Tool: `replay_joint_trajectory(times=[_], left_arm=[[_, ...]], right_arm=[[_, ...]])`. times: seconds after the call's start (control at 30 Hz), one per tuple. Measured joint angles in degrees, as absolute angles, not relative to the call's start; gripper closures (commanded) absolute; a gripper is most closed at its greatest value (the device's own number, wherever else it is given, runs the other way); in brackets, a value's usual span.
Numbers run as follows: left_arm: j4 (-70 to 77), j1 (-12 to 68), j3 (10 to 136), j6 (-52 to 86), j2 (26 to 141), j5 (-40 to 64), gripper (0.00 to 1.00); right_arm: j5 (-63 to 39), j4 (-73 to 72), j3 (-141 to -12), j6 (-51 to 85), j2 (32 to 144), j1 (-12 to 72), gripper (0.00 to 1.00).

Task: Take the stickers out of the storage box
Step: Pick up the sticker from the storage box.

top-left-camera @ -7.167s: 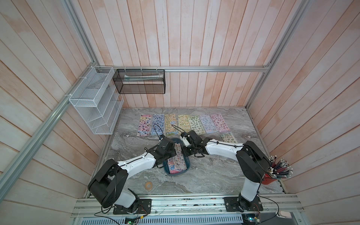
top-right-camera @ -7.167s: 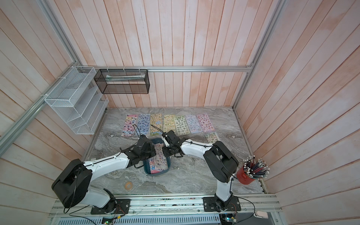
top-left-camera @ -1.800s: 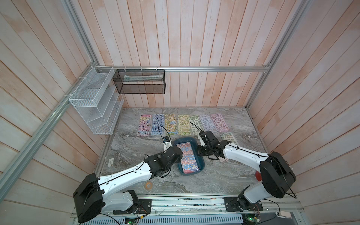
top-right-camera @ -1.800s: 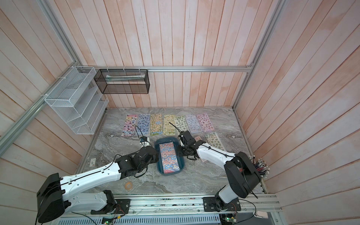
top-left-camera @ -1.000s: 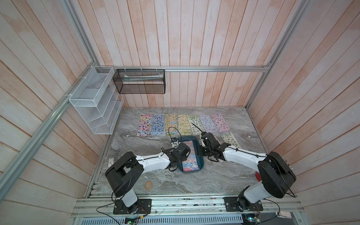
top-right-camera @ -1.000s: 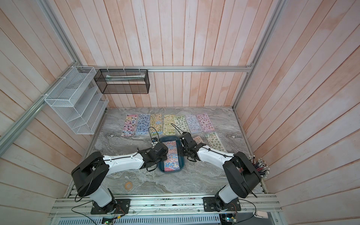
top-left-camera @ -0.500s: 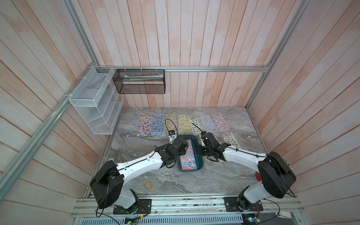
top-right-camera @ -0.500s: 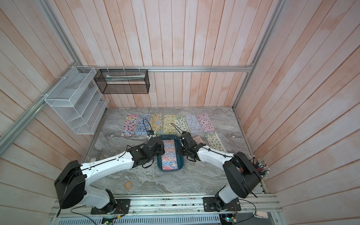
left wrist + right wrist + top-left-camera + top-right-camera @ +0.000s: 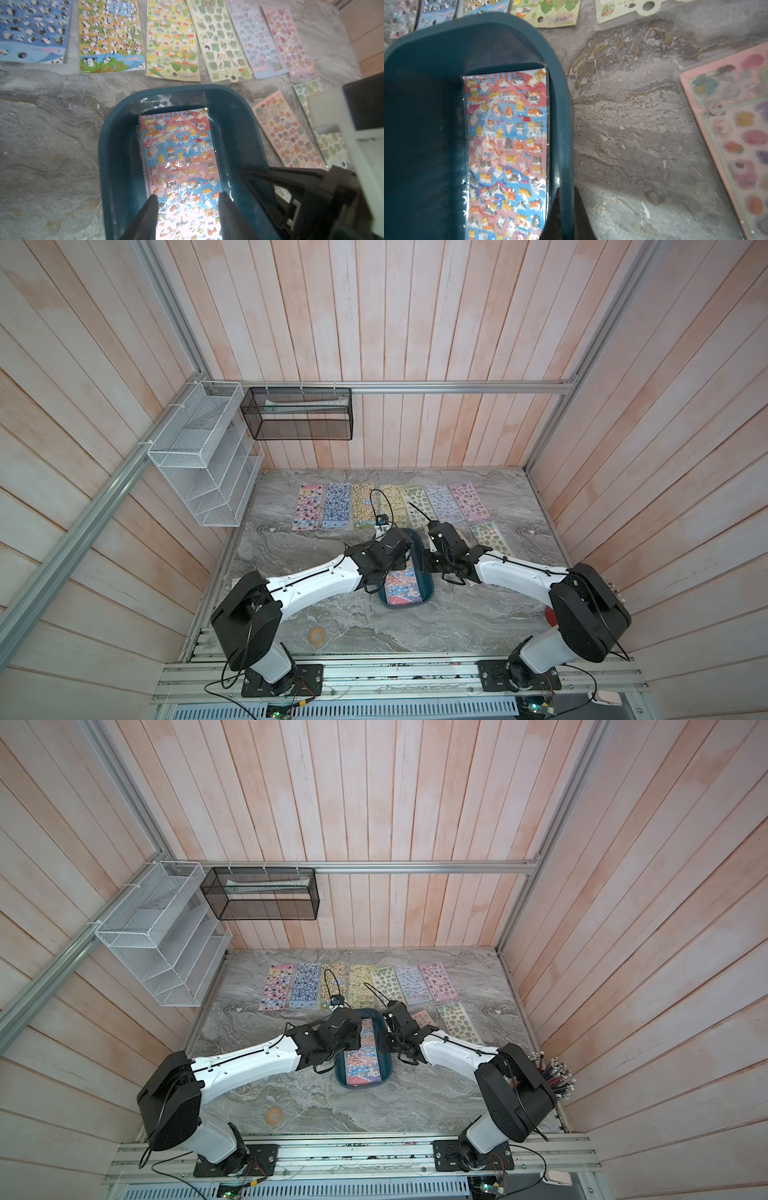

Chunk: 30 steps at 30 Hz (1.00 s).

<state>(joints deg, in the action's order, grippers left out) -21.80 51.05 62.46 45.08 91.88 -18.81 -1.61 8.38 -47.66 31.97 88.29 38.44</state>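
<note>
Top views: shallow dark teal plastic storage box (image 9: 427,591) sits mid-table on the grey marble table (image 9: 325,540), glossy cartoon-cat sticker sheet (image 9: 400,592) inside. Row of seven pastel laid-out sheets (image 9: 361,506) at 12 o'clock of it, two more sheets (image 9: 457,1025) at 2 o'clock. Arms reach in from 8 and 4; jaw state unreadable up here.

Left wrist: left gripper (image 9: 188,198) partway open, fingers straddling the sheet's width, gripping nothing; likely lining up a pinch. Looks like another sheet edge underneath.

Right wrist: right gripper (image 9: 566,194) clamped on the box's 3 o'clock wall, probably bracing it against sliding.
</note>
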Motion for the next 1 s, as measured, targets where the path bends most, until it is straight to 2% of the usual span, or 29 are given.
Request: replay_joint_trajectory(times=[0.2,0.47,0.63,0.8,1.0], left_arm=[[-20.10,49.47,61.67,45.69,95.98,-16.88,0.49],[-18.87,49.10,60.80,46.17,100.66,-15.77,0.49],[-18.06,48.64,60.80,46.35,101.89,-15.25,0.49],[-18.02,48.45,60.80,46.61,103.20,-15.33,0.46],[-18.68,48.80,61.14,47.22,103.50,-17.43,0.41]], right_arm=[[-1.85,8.36,-47.66,31.92,88.31,38.44,0.87],[-3.31,7.90,-47.66,31.79,88.29,38.44,0.79],[-3.95,7.70,-47.66,31.77,88.25,38.41,0.82],[-4.67,7.42,-47.53,31.83,88.16,38.33,0.92],[-5.85,6.66,-47.22,31.94,88.12,38.33,0.95]])
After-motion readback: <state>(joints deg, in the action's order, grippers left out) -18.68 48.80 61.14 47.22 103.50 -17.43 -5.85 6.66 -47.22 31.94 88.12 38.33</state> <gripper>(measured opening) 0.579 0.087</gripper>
